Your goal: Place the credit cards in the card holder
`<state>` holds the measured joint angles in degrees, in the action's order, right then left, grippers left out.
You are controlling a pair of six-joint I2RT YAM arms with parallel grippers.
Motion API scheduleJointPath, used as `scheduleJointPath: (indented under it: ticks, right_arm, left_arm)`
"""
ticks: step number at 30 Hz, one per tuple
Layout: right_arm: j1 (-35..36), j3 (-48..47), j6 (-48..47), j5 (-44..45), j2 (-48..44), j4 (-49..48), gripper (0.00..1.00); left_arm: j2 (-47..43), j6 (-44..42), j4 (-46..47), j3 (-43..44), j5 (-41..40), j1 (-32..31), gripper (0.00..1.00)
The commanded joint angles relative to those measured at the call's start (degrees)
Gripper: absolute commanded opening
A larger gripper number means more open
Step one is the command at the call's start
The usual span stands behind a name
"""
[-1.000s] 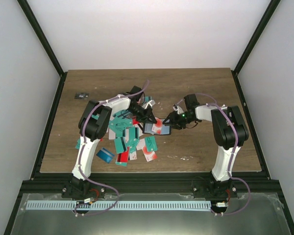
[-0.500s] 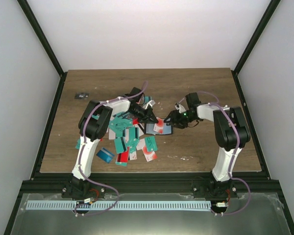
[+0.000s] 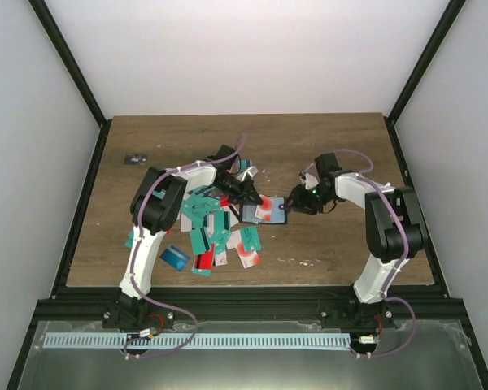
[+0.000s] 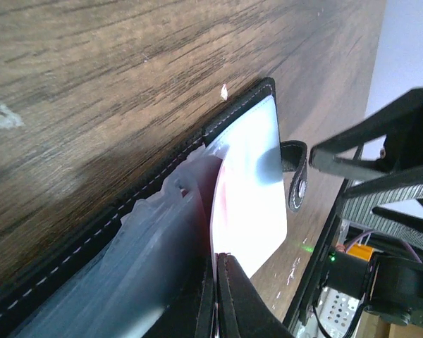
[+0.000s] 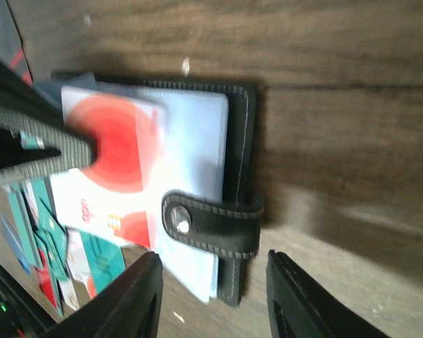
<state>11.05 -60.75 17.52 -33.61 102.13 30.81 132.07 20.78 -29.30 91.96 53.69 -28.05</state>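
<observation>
Overhead notes. Small dark object [image 3: 135, 158] sits alone at 10 o'clock on the table [image 3: 333, 146], well apart from everything else. Loose credit cards [image 3: 215, 231] in teal, red, blue and white are heaped left of centre, overlapping.

Left gripper [image 3: 250, 197] is over the heap's 2 o'clock edge. Its fingers are pressed together at the edge of a white card [image 5: 120, 141] with a red circle. Cannot tell whether they nip the card itself or a sleeve under it.

Card holder [image 3: 259, 213] lies open and flat near table centre, at 3 o'clock from the heap, light-blue inside up, with the white card lying on it. Snap tab [image 5: 211, 222] is folded over the holder's black edge.

Right gripper [image 5: 215, 259] is at the holder's 3 o'clock, fingers spread, nothing between them, just beside the tab.
</observation>
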Motion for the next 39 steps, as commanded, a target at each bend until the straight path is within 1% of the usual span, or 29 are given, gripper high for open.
scheduleJointPath:
  ticks: [1, 5, 9, 16, 24, 33, 39]
  right_arm:
    - [-0.48, 3.89, -0.38, -1.62, -3.09, -0.64, 0.39]
    - [-0.41, 6.29, 0.95, -4.13, -2.63, -3.15, 0.27]
    - [-0.03, 7.62, 2.56, -5.75, -1.77, -5.73, 0.24]
    - [0.44, 8.29, 3.64, -6.38, 0.87, -8.07, 0.14]
    - [0.62, 8.28, 3.56, -5.73, 2.92, -8.21, 0.09]
    - [0.62, 8.37, 2.86, -5.64, 3.86, -7.53, 0.08]
    - [0.64, 7.87, 2.96, -5.68, 4.04, -7.31, 0.07]
  left_arm:
    - [0.73, -0.92, -0.26, -0.36, -3.28, -0.42, 0.04]
    - [0.73, -0.96, -0.41, -0.31, -3.65, -0.51, 0.04]
    - [0.80, -0.93, -0.42, -0.30, -3.71, -0.60, 0.04]
    - [1.07, -0.53, -0.26, -0.06, -3.78, -0.65, 0.04]
    - [1.54, 1.78, 2.08, -0.08, -3.83, -0.77, 0.04]
    - [2.26, 5.59, 7.13, -0.55, -5.73, -0.86, 0.04]
    - [2.32, 5.95, 7.59, -1.46, -5.95, -1.65, 0.04]
